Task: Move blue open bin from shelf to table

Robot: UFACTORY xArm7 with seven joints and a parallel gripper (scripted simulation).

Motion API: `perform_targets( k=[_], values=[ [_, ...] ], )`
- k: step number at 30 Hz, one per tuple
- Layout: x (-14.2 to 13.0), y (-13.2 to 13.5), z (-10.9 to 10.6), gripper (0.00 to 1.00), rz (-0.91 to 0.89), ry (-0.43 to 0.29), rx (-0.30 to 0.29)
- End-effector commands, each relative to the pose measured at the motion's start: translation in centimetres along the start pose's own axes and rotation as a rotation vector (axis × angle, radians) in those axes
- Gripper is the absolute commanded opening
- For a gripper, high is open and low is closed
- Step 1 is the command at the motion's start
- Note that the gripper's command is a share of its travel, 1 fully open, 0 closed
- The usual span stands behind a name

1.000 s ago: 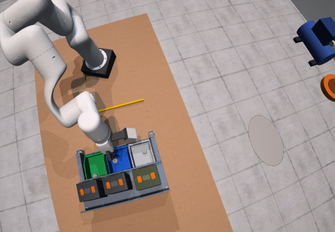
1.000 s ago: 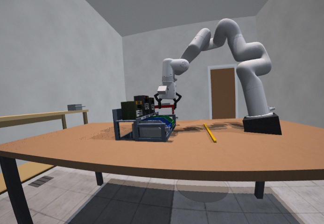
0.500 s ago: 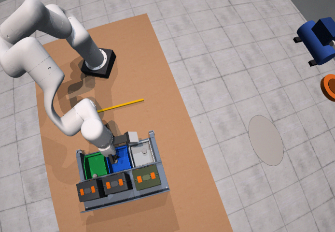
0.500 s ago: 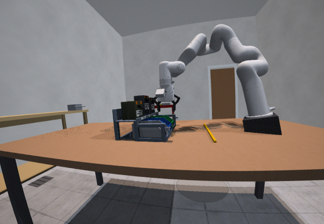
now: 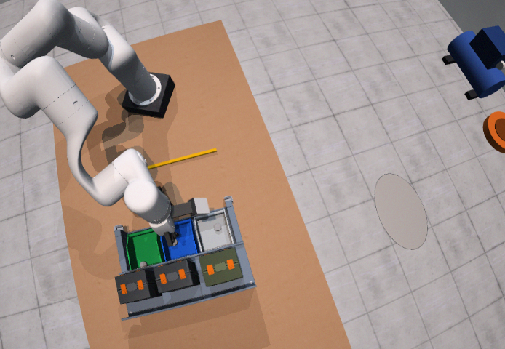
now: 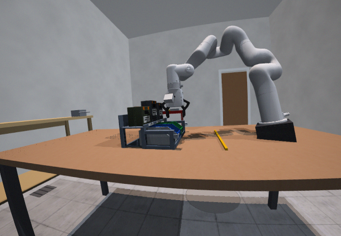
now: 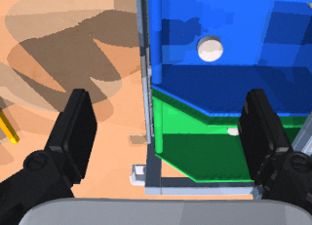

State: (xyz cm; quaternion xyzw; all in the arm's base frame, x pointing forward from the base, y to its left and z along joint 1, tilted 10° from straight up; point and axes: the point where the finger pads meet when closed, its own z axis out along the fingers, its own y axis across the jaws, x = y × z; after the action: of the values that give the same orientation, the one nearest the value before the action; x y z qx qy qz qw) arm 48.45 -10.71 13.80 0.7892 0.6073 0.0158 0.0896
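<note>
Your gripper [image 5: 171, 237] [image 6: 175, 112] [image 7: 167, 107] hangs wide open, holding nothing. Centre it over the blue bin [image 5: 185, 241] [image 6: 159, 130] [image 7: 234, 30], away from the tabletop's edges [image 6: 176, 184], before lowering.

grey walls [image 6: 51, 55] surround a brown door [image 6: 234, 97].

A workshop, by the blue air compressor [image 5: 474, 61] and orange hose reel [image 5: 496, 137] on the tiled floor [image 5: 323, 123] [image 6: 65, 191].
</note>
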Motion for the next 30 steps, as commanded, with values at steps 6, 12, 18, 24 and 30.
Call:
perform_targets(
  k=[6,12,18,24,30],
  values=[
    [0.02,-0.09,-0.22,1.00,0.000,0.000,-0.003],
    [0.01,-0.29,-0.28,1.00,0.000,0.000,-0.003],
    [0.00,-0.44,-0.33,1.00,0.000,0.000,-0.003],
    [0.00,-0.44,-0.33,1.00,0.000,0.000,-0.003],
    [-0.02,-0.58,-0.36,1.00,0.000,0.000,-0.003]
  ],
)
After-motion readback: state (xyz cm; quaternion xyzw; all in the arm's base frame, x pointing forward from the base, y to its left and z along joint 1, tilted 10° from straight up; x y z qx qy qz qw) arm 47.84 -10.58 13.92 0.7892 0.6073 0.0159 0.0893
